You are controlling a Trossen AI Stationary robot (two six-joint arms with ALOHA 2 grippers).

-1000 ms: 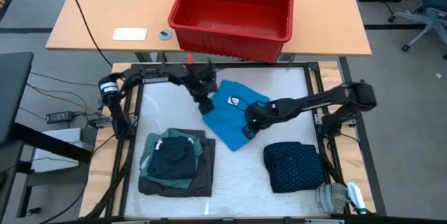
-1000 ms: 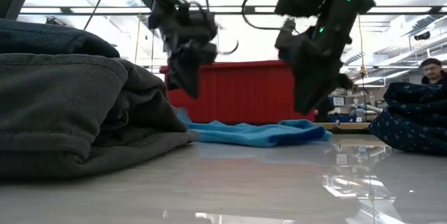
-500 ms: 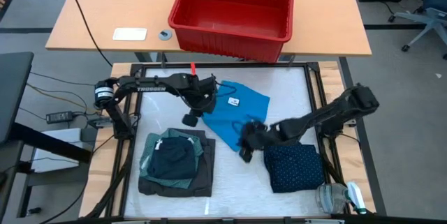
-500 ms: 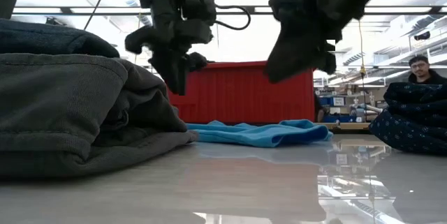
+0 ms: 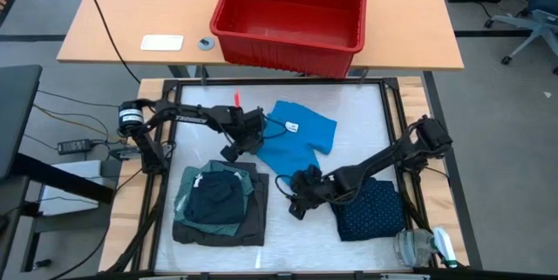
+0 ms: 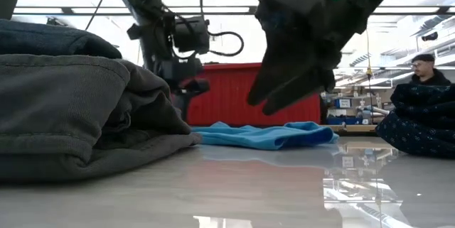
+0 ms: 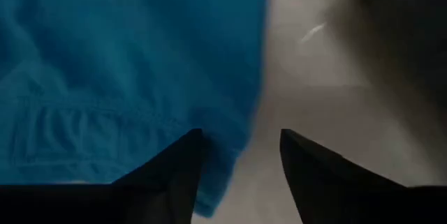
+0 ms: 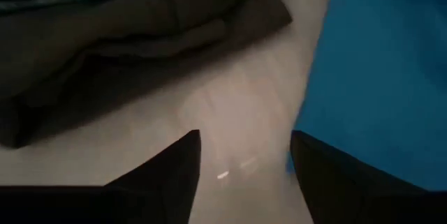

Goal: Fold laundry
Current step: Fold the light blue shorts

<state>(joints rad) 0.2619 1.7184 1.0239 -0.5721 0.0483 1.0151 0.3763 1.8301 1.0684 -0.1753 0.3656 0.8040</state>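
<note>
A bright blue garment (image 5: 292,140) with a small white label lies flat in the middle of the table. My left gripper (image 5: 237,147) stands open and points down at its left edge (image 7: 230,147). My right gripper (image 5: 296,201) is open over bare table just off the garment's near corner (image 8: 377,77). At the near left lies a folded stack (image 5: 218,201) of charcoal grey, teal-green and dark pieces. A folded navy dotted piece (image 5: 370,206) lies at the near right. In the low view both grippers (image 6: 186,93) (image 6: 274,100) hang above the blue garment (image 6: 263,136).
A red plastic basket (image 5: 292,14) stands on the wooden table beyond the far edge, with a white card (image 5: 162,43) to its left. A clear bottle (image 5: 418,247) lies at the near right corner. A person (image 6: 426,68) shows in the room behind.
My left gripper has rolled about its wrist, sunk and gone toward the left and near edges, to the blue garment's left edge. My right gripper has left the garment and swung toward the near edge, and its fingers have opened.
</note>
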